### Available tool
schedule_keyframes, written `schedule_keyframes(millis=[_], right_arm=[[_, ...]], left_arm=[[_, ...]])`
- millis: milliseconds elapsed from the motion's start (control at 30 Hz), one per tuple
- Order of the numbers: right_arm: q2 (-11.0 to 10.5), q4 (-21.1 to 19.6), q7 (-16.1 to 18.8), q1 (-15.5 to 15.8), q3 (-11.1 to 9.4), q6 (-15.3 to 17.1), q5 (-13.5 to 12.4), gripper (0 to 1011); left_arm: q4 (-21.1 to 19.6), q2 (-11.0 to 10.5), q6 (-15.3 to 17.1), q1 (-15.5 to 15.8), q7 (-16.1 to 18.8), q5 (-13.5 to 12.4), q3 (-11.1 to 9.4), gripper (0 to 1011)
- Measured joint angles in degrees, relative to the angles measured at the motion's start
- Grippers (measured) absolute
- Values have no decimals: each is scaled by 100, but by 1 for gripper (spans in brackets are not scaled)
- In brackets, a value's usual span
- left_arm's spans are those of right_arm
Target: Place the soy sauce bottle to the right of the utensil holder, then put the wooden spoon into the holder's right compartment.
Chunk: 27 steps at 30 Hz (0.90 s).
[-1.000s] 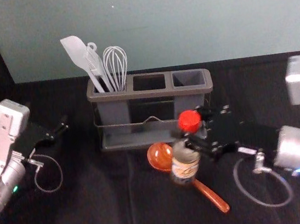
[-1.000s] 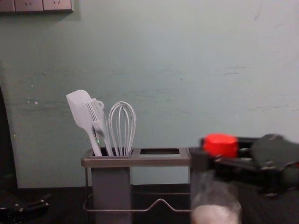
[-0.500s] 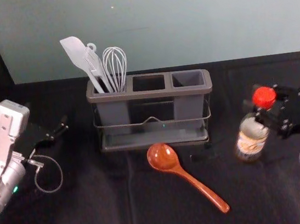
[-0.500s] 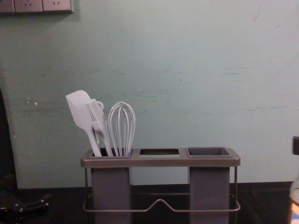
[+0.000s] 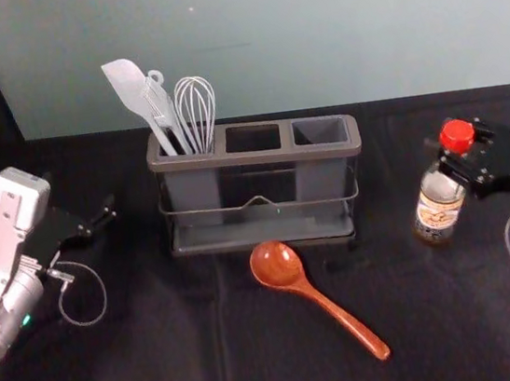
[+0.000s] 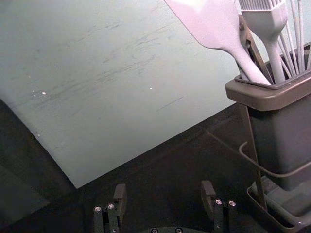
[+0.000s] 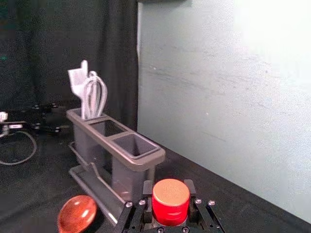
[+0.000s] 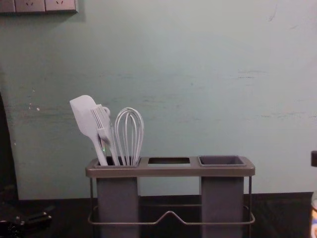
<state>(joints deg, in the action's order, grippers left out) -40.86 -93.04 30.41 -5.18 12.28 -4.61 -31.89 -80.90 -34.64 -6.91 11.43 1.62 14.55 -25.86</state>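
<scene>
The soy sauce bottle [image 5: 438, 204], red-capped and nearly upright, is to the right of the utensil holder [image 5: 256, 159], apart from it; whether its base touches the table I cannot tell. My right gripper [image 5: 454, 160] is shut on its neck, just below the cap. In the right wrist view, the right gripper [image 7: 169, 188] has the red cap [image 7: 170, 201] between its fingers. The wooden spoon [image 5: 311, 296] lies before the holder, bowl toward it. Parked at the left is my left gripper [image 5: 108, 214]; in the left wrist view, the left gripper [image 6: 164, 190] is open and holds nothing.
White utensils, a spatula [image 5: 134, 94] and a whisk [image 5: 196, 114] among them, stand in the holder's left compartment. Its middle opening and right compartment [image 5: 320, 132] hold nothing. Behind the black-covered table [image 5: 164, 353] rises a pale wall [image 5: 310, 33].
The right gripper has carried the bottle from in front of the holder and over the spoon out to the right, then slightly back toward the wall. The left arm and spoon have stayed still.
</scene>
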Motion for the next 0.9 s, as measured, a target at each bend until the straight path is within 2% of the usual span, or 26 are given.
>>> schedule_keyframes(millis=[300, 600, 900], right_arm=[[425, 700, 69, -613, 244, 137, 205, 383], [691, 1051, 82, -887, 359, 48, 377, 383], [868, 1345, 130, -1081, 428, -21, 467, 383]], left_arm=[[0, 0, 0, 0, 0, 0, 0, 1005], [0, 0, 0, 0, 0, 0, 0, 1005], [0, 0, 0, 0, 0, 0, 0, 1005]])
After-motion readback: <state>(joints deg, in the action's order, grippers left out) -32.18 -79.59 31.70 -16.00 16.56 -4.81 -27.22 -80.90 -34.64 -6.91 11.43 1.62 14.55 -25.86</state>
